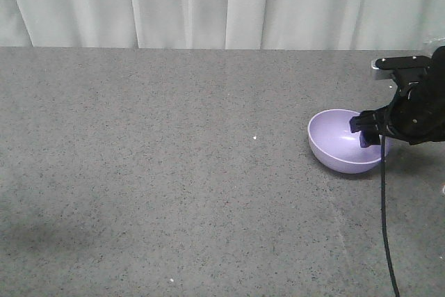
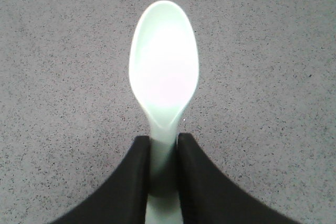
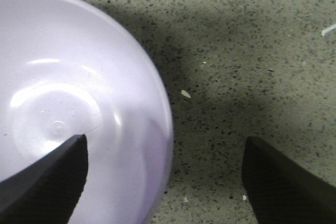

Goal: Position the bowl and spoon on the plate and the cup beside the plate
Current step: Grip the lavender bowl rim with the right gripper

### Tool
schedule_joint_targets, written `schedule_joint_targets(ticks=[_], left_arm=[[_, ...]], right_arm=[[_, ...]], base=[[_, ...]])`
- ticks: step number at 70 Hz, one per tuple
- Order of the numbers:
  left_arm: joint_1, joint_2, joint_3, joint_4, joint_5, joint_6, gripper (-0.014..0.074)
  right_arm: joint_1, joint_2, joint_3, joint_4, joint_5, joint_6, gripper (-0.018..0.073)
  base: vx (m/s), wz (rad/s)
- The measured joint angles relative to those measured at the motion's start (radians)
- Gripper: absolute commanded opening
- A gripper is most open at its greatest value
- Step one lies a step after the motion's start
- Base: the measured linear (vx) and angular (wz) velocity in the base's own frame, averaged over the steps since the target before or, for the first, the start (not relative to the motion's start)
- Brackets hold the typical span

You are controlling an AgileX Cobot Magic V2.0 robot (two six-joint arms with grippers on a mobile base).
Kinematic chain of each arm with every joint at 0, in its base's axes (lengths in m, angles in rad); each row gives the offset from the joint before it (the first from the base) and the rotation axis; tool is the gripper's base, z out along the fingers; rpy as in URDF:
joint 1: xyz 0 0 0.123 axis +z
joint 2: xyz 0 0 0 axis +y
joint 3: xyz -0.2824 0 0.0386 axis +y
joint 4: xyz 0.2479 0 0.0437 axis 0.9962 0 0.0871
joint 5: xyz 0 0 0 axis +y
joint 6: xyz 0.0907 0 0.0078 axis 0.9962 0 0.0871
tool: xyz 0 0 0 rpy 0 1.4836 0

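The right tool (image 1: 366, 132) is straddling the wall of the glossy lavender-purple bowl (image 1: 341, 145), which is sitting toward the right side of the grey speckled bench (image 1: 174, 172). Its jaws are spread wide. In the right wrist view, one black finger (image 3: 47, 182) is reaching inside the bowl while the other is hanging outside it over the bench. Whether either is touching the rim cannot be told. The left tool (image 2: 164, 148) is pinching the handle of the pale mint-green spoon (image 2: 164, 66), whose scoop is facing up and pointing away from the tool over the bench. A black cable (image 1: 384, 213) is trailing down from the right arm, and a white curtain (image 1: 208, 5) is hanging behind the bench.
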Motion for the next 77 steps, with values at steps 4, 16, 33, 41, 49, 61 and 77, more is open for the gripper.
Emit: schedule_joint_targets(ticks=[4,16,33,41,49,61,77], left_arm=[[0.000,0.000,0.000,0.000,0.000,0.000,-0.0008],[0.000,0.000,0.000,0.000,0.000,0.000,-0.0008],[0.000,0.000,0.000,0.000,0.000,0.000,-0.0008],[0.000,0.000,0.000,0.000,0.000,0.000,-0.0008],[0.000,0.000,0.000,0.000,0.000,0.000,-0.0008],[0.000,0.000,0.000,0.000,0.000,0.000,-0.0008],[0.000,0.000,0.000,0.000,0.001,0.000,-0.0008]], right_arm=[[0.000,0.000,0.000,0.008,-0.001,-0.007,0.0545],[0.000,0.005,0.000,0.029,-0.016,-0.024,0.0463],[0.000,0.075,-0.001,0.073,-0.020,-0.040,0.0277],[0.000,0.085,-0.001,0.077,-0.025,-0.042,0.0123],[0.000,0.075,-0.001,0.091,-0.040,-0.039,-0.0017],[0.000,0.010,-0.003,0.096,-0.029,-0.041,-0.0011],[0.000,-0.166,-0.002,0.109,0.060,-0.042,-0.0011]], base=[[0.00,0.00],[0.00,0.00],[0.00,0.00],[0.00,0.00],[0.00,0.00],[0.00,0.00],[0.00,0.00]])
